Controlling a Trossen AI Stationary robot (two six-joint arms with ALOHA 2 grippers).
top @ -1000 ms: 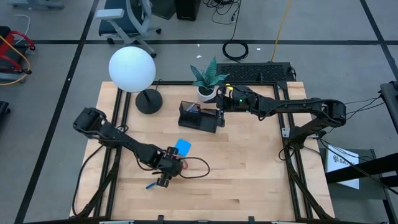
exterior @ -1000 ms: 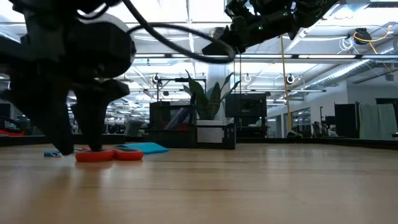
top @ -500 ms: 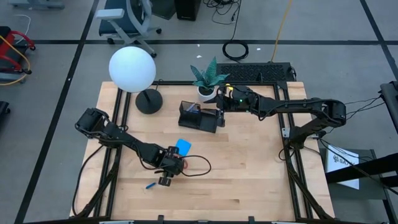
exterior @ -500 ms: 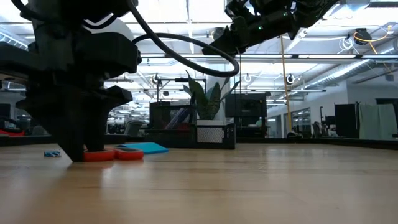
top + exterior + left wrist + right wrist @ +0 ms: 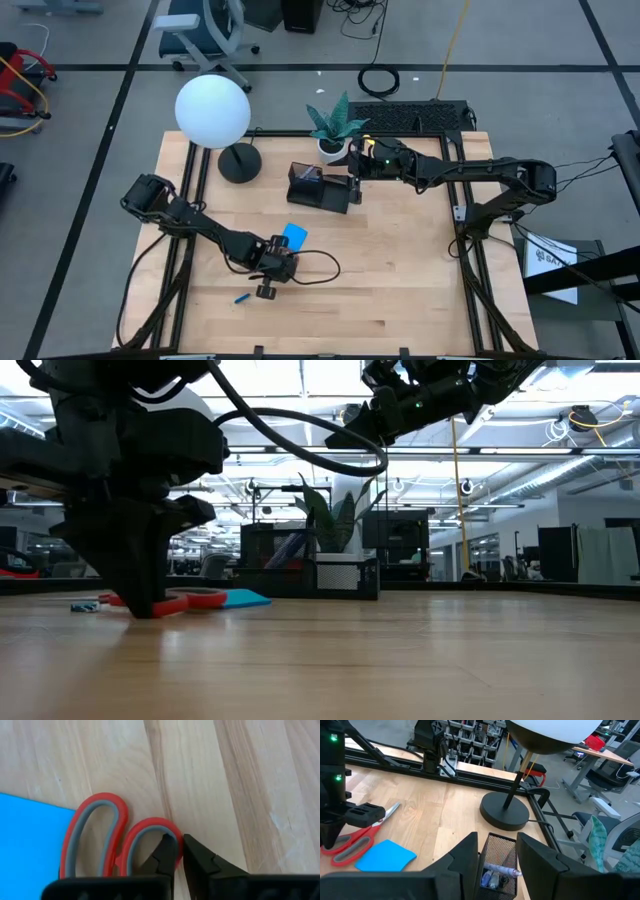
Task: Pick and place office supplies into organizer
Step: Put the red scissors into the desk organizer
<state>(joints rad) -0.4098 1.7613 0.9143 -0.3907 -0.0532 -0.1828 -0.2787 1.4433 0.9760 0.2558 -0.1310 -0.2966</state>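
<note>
From above, we are seeing our left gripper (image 5: 267, 283) pinching the red-handled scissors (image 5: 284, 266) on the wooden table (image 5: 400, 280). Low, office lights are glowing behind. Our right gripper (image 5: 495, 855), jaws spread, is hovering over the organizer (image 5: 496, 862), partly hidden.

Grey floor (image 5: 90, 110) with an office chair (image 5: 205, 35) behind the table.

Overhead angled down; low level; wrists close; all share scissors (image 5: 115, 842).
</note>
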